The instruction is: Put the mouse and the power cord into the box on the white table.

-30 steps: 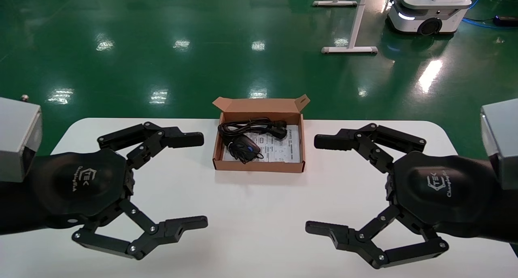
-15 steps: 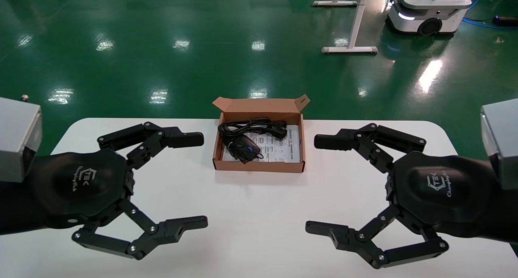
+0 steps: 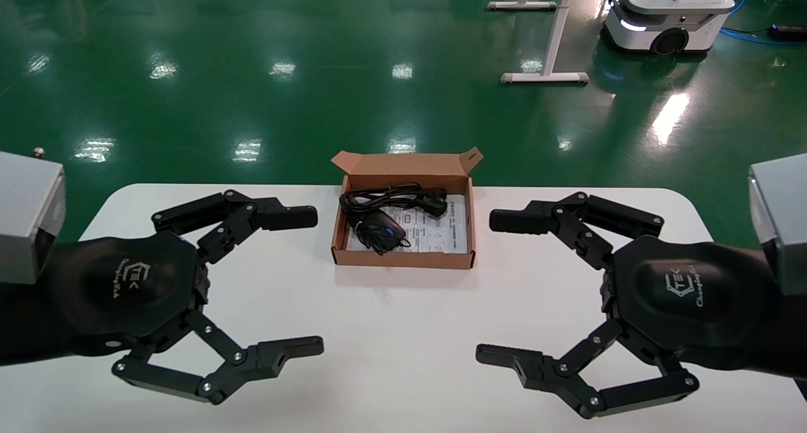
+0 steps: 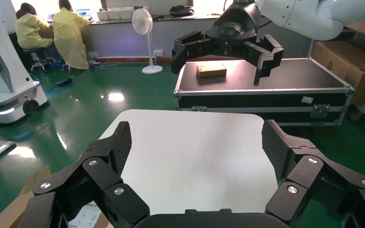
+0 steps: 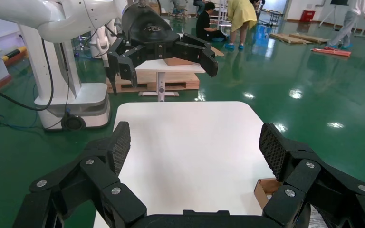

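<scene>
Left hand (image 3: 309, 280) unmoved, right hand (image 3: 498, 288) unmoved, both spread

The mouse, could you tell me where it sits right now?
In the head view, the mouse lies inside the box, left half, just in front of the power cord.

The print on the paper sheet (image 3: 435, 231) lining the box (image 3: 403, 258) is too small for me to read. The mouse (image 3: 381, 229) covers part of the power cord (image 3: 384, 198), so I cannot trace where its loops end. Both my arms run off the head view's side edges. In my left wrist view only a corner of the box shows at the edge; my right wrist view likewise cuts it off.
</scene>
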{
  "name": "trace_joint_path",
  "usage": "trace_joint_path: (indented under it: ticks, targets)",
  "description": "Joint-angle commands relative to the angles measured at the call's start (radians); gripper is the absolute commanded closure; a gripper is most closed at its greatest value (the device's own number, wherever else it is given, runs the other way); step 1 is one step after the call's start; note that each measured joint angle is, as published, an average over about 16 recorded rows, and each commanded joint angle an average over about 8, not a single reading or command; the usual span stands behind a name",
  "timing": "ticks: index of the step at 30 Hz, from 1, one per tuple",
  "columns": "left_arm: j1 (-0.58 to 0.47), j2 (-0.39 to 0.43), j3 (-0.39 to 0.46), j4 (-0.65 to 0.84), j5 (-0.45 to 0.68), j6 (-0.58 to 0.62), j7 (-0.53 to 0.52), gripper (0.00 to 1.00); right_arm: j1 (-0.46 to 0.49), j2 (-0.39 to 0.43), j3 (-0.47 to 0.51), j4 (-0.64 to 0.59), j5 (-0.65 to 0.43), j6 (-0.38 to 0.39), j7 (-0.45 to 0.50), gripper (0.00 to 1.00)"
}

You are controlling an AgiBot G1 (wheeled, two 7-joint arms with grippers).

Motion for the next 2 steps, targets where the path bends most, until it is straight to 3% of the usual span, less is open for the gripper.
trace_joint_path:
  ticks: [1, 2]
  targets:
    - [0.000, 0.000, 0.000, 0.000, 0.000, 0.000, 0.000, 0.00, 0.000, 0.000, 0.000, 0.000, 0.000, 0.000, 0.000, 0.00]
    - [0.000, 0.000, 0.000, 0.000, 0.000, 0.000, 0.000, 0.00, 0.000, 0.000, 0.000, 0.000, 0.000, 0.000, 0.000, 0.00]
